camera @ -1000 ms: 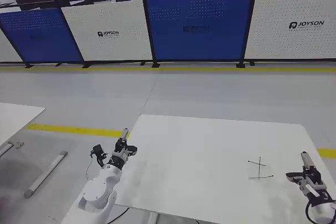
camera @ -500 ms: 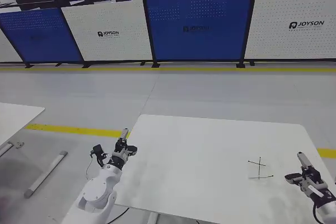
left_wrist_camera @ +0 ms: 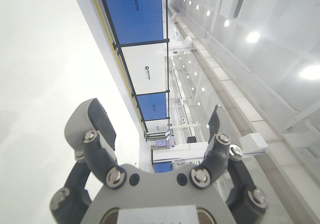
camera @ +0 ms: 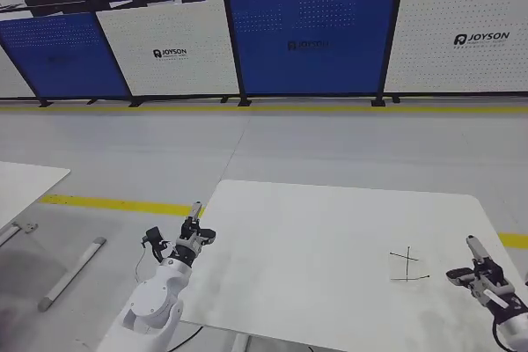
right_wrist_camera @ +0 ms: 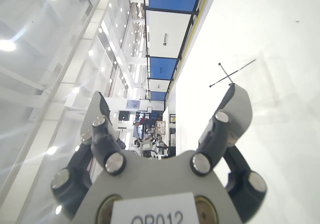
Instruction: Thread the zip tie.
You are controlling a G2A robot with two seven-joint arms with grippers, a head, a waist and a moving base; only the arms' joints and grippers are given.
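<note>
Right gripper [camera: 467, 260]: positioned over the near right-hand corner of the white table [camera: 317, 229], fingers pointing toward the far edge. In the right wrist view the right gripper [right_wrist_camera: 166, 92] has its fingers spread wide apart with nothing between them.

Black zip ties [camera: 409, 264]: thin strips lying flat and crossed over one another on the table top. They sit near the right gripper, on its inner side toward the middle of the table and slightly ahead of its fingertips, clear of contact. The right wrist view confirms this: the zip ties [right_wrist_camera: 226, 76] lie just beyond the tip of one finger [right_wrist_camera: 237, 100], which hides the end of one strip. How many separate ties make up the cluster cannot be told.

Left gripper [camera: 195, 216]: stationed at the opposite side edge of the table, well apart from the zip ties. In the left wrist view the left gripper [left_wrist_camera: 157, 107] also has its fingers spread apart and holds nothing; the table surface [left_wrist_camera: 37, 35] lies beside one finger [left_wrist_camera: 100, 117].
</note>
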